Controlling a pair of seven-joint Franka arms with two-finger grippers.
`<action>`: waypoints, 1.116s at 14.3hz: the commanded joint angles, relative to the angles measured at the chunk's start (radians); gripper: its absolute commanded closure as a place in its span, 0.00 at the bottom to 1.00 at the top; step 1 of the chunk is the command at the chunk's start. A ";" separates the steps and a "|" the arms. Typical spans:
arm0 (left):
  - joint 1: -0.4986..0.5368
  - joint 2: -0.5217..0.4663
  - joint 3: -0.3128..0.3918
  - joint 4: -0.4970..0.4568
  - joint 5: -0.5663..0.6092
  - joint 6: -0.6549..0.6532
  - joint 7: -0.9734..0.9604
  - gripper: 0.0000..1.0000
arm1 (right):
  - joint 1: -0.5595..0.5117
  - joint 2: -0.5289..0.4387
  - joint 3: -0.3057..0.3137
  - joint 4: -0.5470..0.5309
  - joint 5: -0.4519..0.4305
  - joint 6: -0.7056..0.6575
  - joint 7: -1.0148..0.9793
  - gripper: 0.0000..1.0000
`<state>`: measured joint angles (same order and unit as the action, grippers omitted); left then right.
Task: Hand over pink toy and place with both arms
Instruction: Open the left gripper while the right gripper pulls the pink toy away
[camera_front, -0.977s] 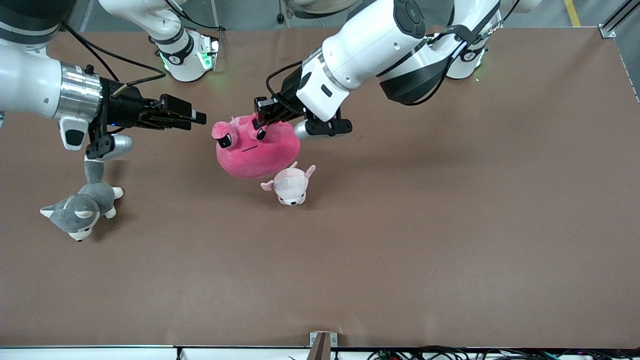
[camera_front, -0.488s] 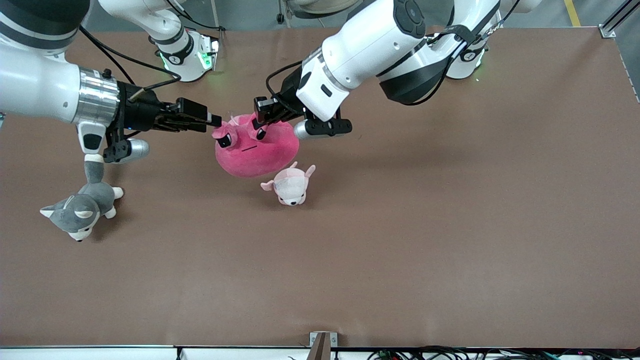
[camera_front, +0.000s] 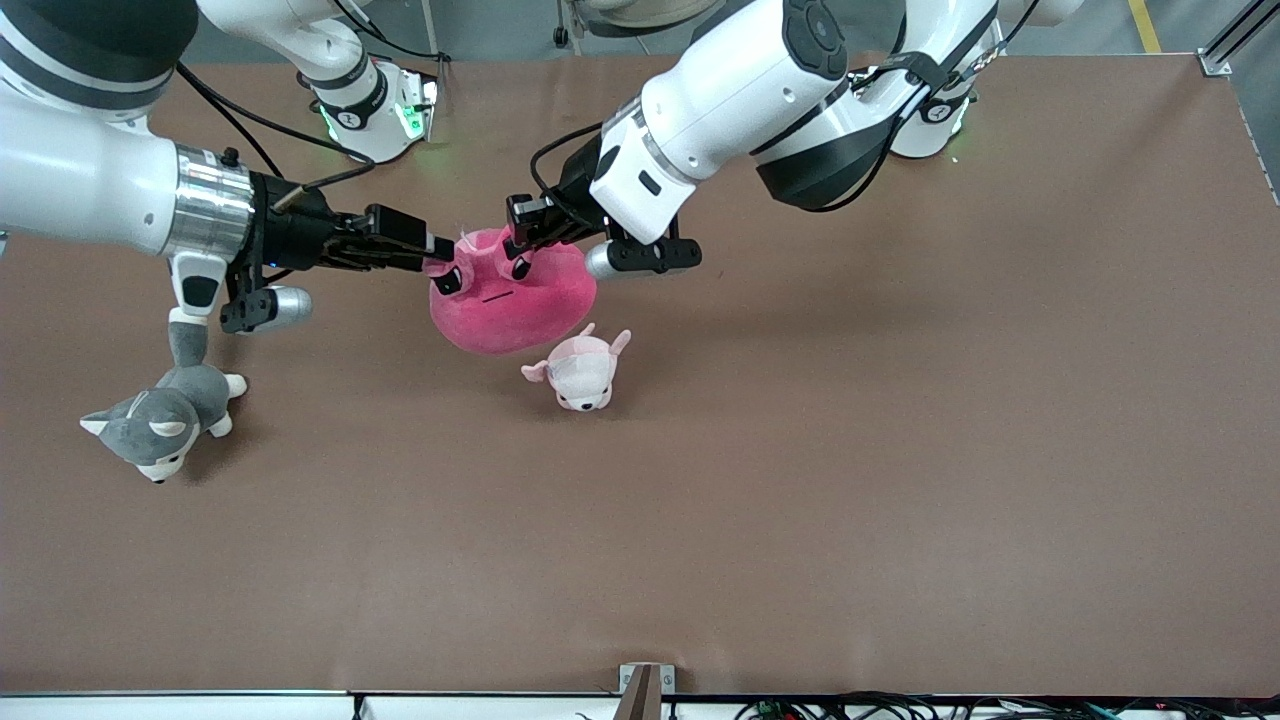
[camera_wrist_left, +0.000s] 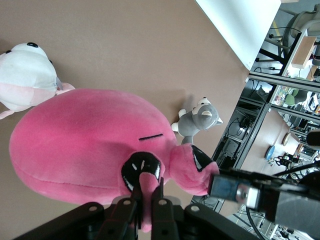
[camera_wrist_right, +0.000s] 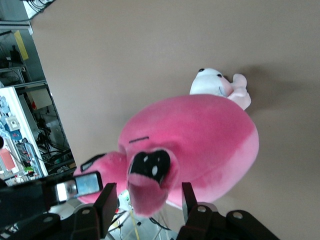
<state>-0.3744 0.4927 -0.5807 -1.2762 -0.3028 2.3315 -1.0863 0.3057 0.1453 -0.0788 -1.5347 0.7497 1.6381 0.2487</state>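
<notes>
The pink toy (camera_front: 510, 305) hangs over the middle of the table, just above the small pale plush. My left gripper (camera_front: 518, 238) is shut on one of its black-eyed bumps, and the pink fabric is pinched between the jaws (camera_wrist_left: 147, 187). My right gripper (camera_front: 432, 250) comes in slanting down from the right arm's end. It is open, with the toy's other eye bump (camera_wrist_right: 147, 192) between its fingers (camera_wrist_right: 106, 200); a gap shows on each side. The round body (camera_wrist_right: 200, 135) and the thin mouth (camera_wrist_left: 150, 136) face the front camera.
A small pale pink-and-white plush (camera_front: 580, 372) lies on the table just under the toy, nearer the front camera. A grey-and-white husky plush (camera_front: 160, 420) lies toward the right arm's end, below the right wrist. Brown tabletop (camera_front: 850, 450) spreads around them.
My right gripper has travelled toward the toy and now straddles its free eye bump. The left gripper and the toy have barely shifted.
</notes>
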 joint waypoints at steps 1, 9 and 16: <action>-0.014 0.012 0.005 0.027 0.002 0.006 -0.012 0.99 | 0.012 0.019 -0.010 0.013 0.020 0.014 0.011 0.40; -0.015 0.013 0.006 0.026 0.004 0.006 -0.014 0.97 | 0.030 0.020 -0.010 0.002 0.010 0.003 0.001 0.97; -0.008 0.007 0.007 0.021 0.005 -0.001 -0.014 0.00 | 0.026 0.020 -0.012 0.005 0.010 -0.003 0.000 0.98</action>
<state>-0.3754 0.4961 -0.5783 -1.2759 -0.3027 2.3315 -1.0863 0.3239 0.1668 -0.0795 -1.5346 0.7495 1.6420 0.2482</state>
